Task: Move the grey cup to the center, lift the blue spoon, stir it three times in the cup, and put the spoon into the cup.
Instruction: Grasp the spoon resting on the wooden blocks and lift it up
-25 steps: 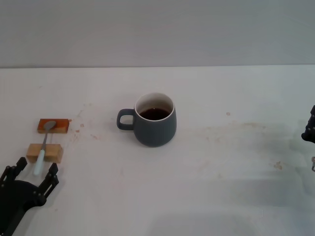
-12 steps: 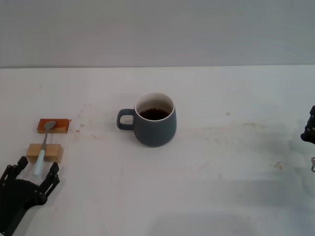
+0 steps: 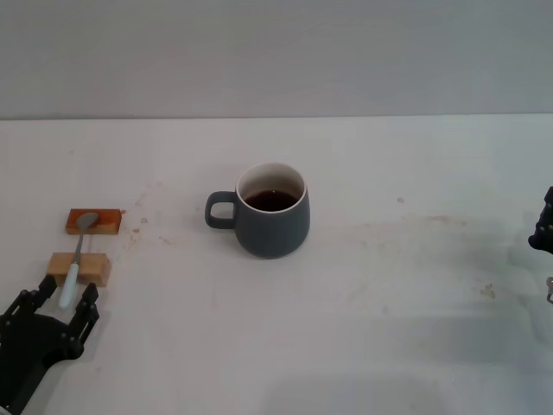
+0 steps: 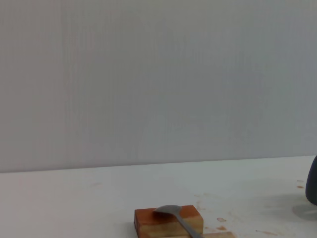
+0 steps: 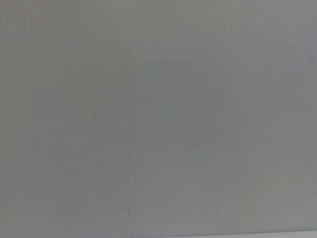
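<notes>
Grey cup [image 3: 275, 213]: upright near the middle of the white counter [image 3: 389, 328], loop handle toward the robot's left, dark brown liquid inside; a dark sliver of it shows at the edge of the left wrist view [image 4: 313, 186].
Blue spoon [image 3: 76, 258]: lies across two blocks at the counter's left side, metal bowl on the orange block [image 3: 94, 221], pale blue handle over the tan block [image 3: 79, 269], well apart from the cup.
Left claw [image 3: 54, 307]: low at the near left corner, fingers apart, straddling the tip of the spoon handle without a grip on it.
Right claw [image 3: 543, 232]: at the far right edge, only a dark part in view; I cannot tell whether it is apart or together.
Counter marks: brownish stains between blocks and cup.
</notes>
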You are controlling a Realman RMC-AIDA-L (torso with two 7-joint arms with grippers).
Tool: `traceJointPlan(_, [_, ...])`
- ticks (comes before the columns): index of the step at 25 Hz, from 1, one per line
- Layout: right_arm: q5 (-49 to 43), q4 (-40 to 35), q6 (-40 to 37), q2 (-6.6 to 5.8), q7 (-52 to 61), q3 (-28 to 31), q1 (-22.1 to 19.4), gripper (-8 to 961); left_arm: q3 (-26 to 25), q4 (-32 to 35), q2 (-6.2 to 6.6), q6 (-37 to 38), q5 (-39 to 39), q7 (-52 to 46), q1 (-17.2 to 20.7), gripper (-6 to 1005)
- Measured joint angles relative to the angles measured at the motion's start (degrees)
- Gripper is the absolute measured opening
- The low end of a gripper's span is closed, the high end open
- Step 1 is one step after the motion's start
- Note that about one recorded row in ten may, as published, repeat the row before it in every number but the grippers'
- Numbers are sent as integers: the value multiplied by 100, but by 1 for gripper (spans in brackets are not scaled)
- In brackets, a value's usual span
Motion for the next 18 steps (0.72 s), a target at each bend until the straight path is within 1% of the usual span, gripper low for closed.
traceJointPlan(2, [0,0,0,0,0,0,0,-2,0,0,0,-4,0,-1,-3,625])
traceJointPlan(7, [0,0,0,0,0,-10,0,-2,2,0,0,-9,0,-3,-6,584])
traceJointPlan(9, [0,0,0,0,0,-9,0,-1,1,0,0,-9,0,-4,-10,438])
traceJointPlan(18, [0,0,-15,0,0,-2,-8,-1,-33,14,-10,-66,1,172,-78,445])
